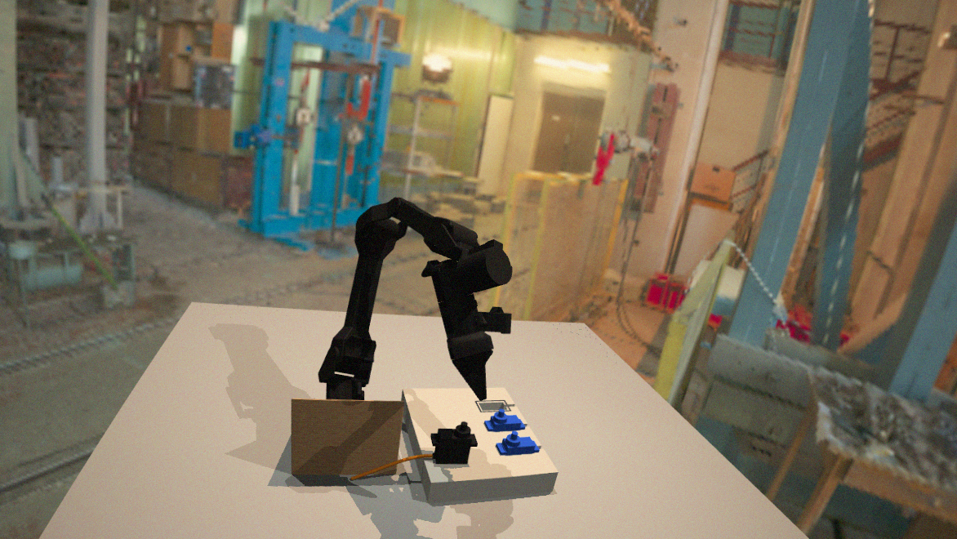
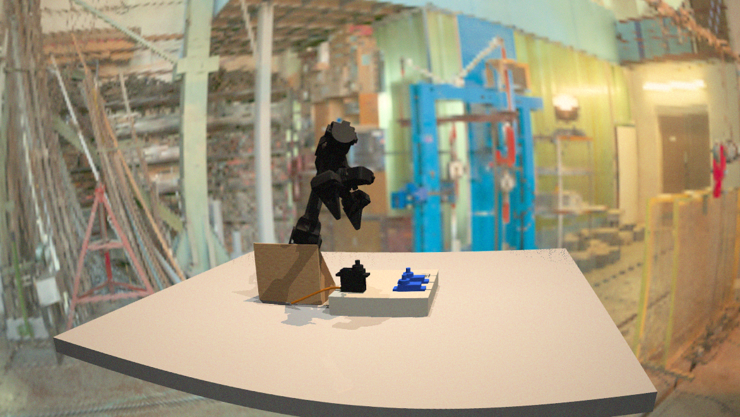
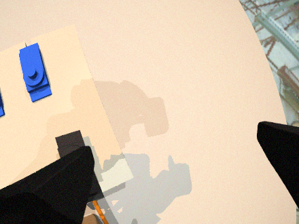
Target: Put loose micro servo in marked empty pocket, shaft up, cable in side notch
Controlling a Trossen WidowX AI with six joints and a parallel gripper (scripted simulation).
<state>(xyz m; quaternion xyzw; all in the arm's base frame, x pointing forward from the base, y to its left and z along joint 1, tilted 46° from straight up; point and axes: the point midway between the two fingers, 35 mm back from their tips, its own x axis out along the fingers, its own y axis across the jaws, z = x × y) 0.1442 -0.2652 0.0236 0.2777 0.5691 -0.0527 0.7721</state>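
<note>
One loose black micro servo (image 1: 453, 444) standing upright at lower centre of the top view, on the deck (image 1: 528, 474) near its left edge, orange cable (image 1: 391, 465) trailing left toward the brown block (image 1: 344, 434). Marked pocket (image 1: 491, 405) unfilled, just above two seated blue servos (image 1: 503, 420). Gripper (image 2: 348, 206) spread wide, holding nothing, poised above the deck (image 1: 636, 428) and close to the servo. Likely risks: toppling the servo with a descending finger, snagging the cable on the block, missing the side notch.
</note>
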